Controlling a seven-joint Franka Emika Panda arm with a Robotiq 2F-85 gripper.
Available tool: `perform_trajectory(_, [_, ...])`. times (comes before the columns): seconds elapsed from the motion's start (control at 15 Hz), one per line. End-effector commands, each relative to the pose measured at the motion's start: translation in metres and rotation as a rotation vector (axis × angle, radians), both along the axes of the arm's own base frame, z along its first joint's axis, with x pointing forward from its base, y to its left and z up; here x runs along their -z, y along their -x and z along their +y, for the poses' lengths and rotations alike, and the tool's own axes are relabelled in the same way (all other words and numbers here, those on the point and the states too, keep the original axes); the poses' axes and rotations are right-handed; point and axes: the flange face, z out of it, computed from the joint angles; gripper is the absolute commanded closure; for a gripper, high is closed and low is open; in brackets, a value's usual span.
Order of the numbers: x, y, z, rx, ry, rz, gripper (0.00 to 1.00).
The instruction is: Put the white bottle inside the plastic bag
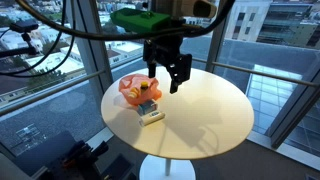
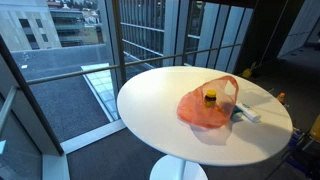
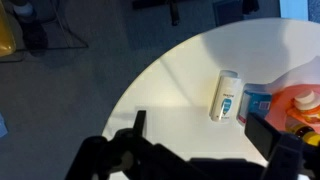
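The white bottle (image 3: 226,95) lies on its side on the round white table (image 3: 185,70), beside the orange plastic bag (image 3: 297,103). It shows in both exterior views (image 1: 152,116) (image 2: 248,114), just outside the bag (image 1: 136,90) (image 2: 205,110). My gripper (image 1: 168,72) hangs open and empty in the air above the bag and bottle. In the wrist view its two fingers (image 3: 205,135) stand wide apart, with the bottle beyond them. The gripper is out of view in an exterior view that shows the table from the far side.
A jar with a yellow lid (image 2: 210,97) sits in the bag. A blue item (image 3: 255,103) lies between bottle and bag. The table (image 1: 205,135) stands on a pedestal next to glass walls and window frames (image 2: 110,50). Cables (image 1: 60,30) hang from the arm.
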Motion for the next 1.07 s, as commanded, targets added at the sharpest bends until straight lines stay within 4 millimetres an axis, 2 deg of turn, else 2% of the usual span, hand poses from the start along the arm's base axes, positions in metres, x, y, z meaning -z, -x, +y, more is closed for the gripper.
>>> perform_trajectory(0.0, [-0.001, 0.000, 0.000, 0.000, 0.000, -0.001, 0.00])
perform_trajectory(0.27, [-0.003, -0.004, 0.002, 0.005, 0.015, -0.001, 0.00])
perform_trajectory(0.6, [0.000, -0.032, 0.032, 0.012, 0.072, -0.018, 0.00])
perform_trajectory(1.0, [0.034, -0.072, 0.071, 0.029, 0.098, -0.010, 0.00])
